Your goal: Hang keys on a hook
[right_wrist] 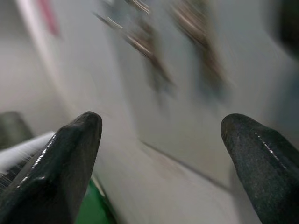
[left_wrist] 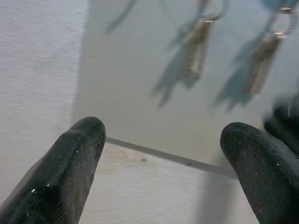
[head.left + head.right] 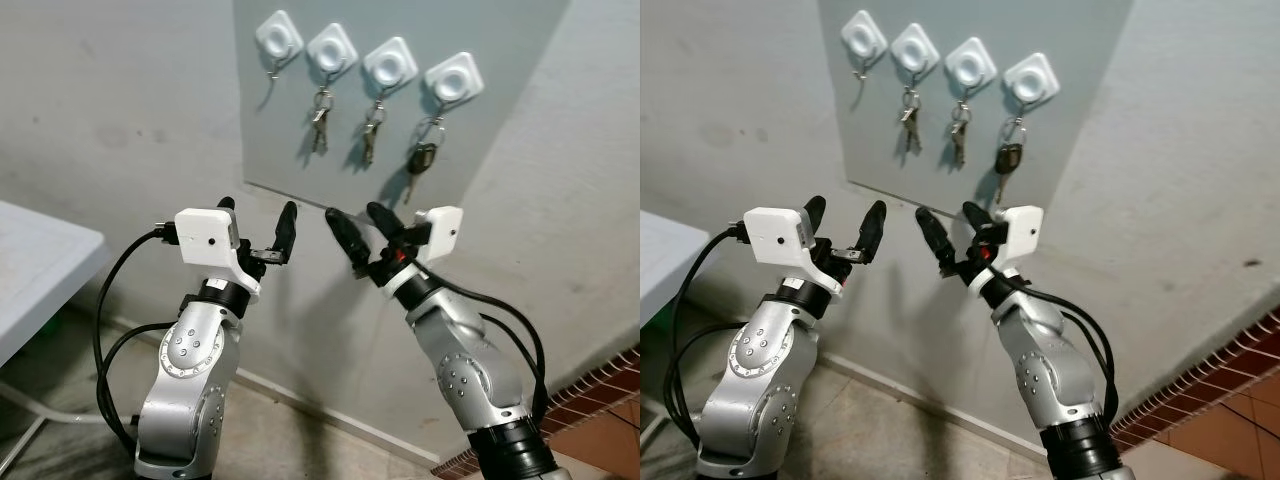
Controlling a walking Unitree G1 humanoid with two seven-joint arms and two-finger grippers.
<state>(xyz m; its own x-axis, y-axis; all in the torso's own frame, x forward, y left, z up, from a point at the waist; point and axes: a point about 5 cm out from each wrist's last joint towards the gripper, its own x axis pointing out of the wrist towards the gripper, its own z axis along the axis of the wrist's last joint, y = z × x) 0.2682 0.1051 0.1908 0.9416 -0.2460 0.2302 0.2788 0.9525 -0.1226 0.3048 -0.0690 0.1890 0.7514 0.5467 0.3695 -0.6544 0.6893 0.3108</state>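
Nearest the camera, both silver arms are raised toward the wall. The left gripper (image 3: 258,232) has its two black fingers spread wide with nothing between them, and the left wrist view confirms bare wall in the gap. The right gripper (image 3: 363,233) is likewise spread wide and carries nothing. Neither touches the wall or the keys; both sit below the grey panel (image 3: 500,100).

Off to the robot's left, the corner of a white table (image 3: 40,270) juts into view, well apart from the arms.

Farther back, on the panel, four white square hooks run in a row. The leftmost hook (image 3: 278,38) holds only a thin loop or its own wire, hard to tell which. The second hook (image 3: 331,47) carries a bunch of keys (image 3: 319,125), the third hook (image 3: 390,64) another bunch of keys (image 3: 369,135), and the fourth hook (image 3: 454,80) a black-headed key (image 3: 421,160).

Judging by this, the hanging appears done: keys dangle from hooks and both grippers are free. What remains is probably just drawing the arms away.

No brand or readable writing shows anywhere.
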